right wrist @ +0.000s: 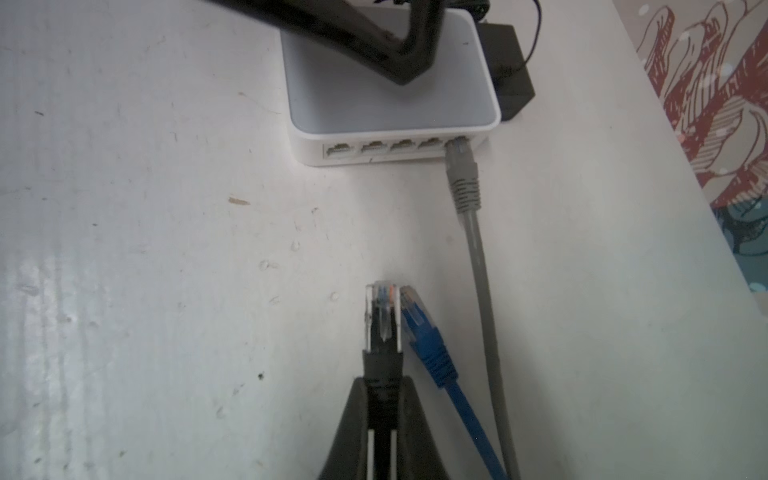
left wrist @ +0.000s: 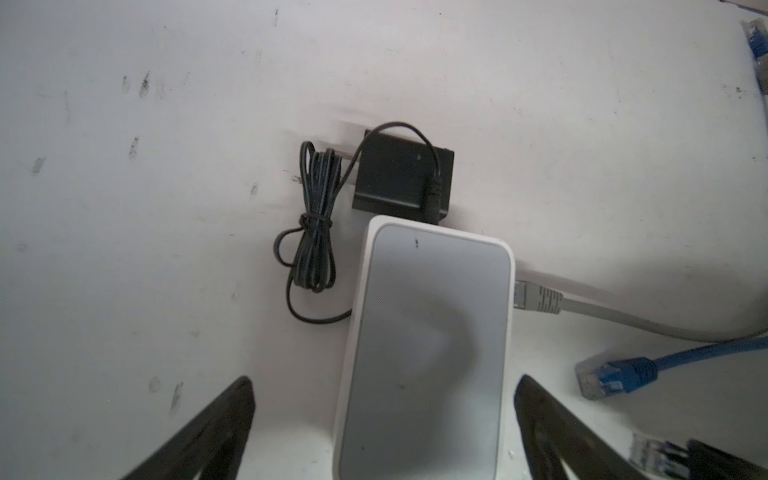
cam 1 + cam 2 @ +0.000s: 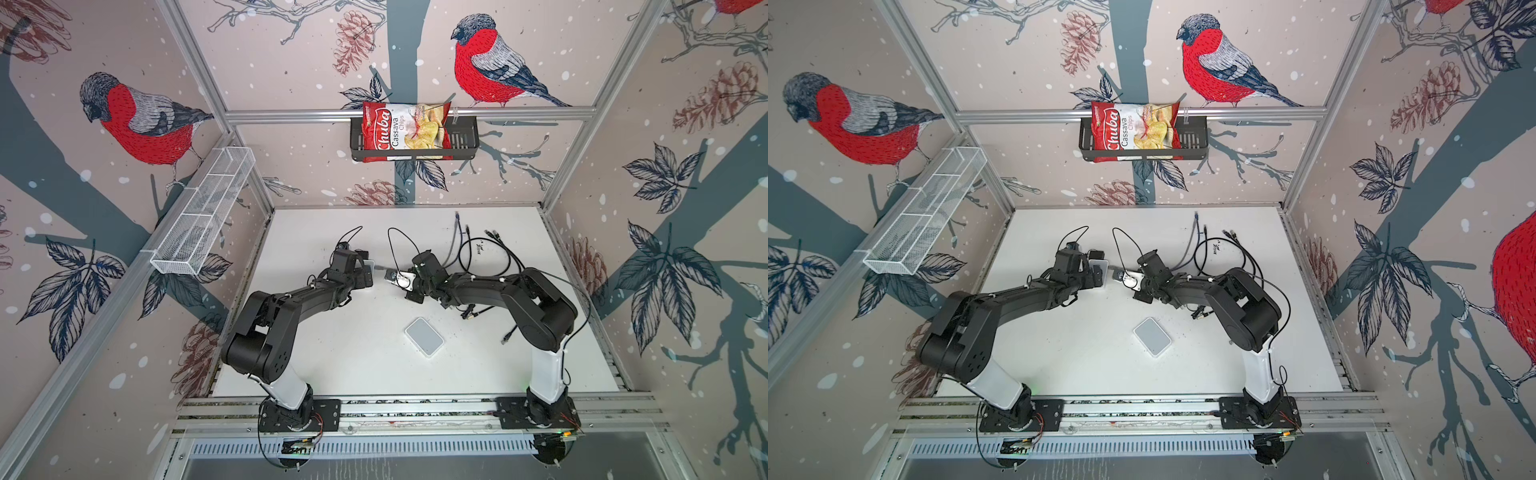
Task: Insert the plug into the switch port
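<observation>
The switch is a white box with a grey top, lying on the white table; its row of ports faces my right gripper. A grey plug sits in the end port. My left gripper is open, its fingers standing on either side of the switch with gaps; in both top views it is left of centre. My right gripper is shut on the black cable's clear plug, which points at the ports from a short distance away.
A black power adapter with a bundled cord lies behind the switch. A loose blue plug rests beside the held one. A second white switch lies nearer the front. Several loose cables sprawl at the back right.
</observation>
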`<move>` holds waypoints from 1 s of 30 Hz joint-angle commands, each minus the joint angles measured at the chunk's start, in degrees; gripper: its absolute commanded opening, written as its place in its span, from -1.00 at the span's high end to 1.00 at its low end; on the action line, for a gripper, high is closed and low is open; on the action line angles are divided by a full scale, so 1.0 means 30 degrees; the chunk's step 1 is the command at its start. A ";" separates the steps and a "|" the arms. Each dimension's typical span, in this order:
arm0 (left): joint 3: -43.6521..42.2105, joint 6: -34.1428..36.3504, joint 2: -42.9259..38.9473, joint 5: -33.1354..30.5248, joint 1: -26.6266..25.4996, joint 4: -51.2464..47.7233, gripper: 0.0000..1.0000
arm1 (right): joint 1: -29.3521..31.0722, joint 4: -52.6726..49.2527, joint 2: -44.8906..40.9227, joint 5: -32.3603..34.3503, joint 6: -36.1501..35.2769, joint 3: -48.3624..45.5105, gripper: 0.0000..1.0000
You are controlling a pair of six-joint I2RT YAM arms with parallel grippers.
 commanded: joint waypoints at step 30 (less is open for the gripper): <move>0.0105 -0.1262 0.2019 0.5994 0.1446 0.3878 -0.45 | 0.0561 0.3109 0.3429 -0.1729 -0.2726 0.2871 1.00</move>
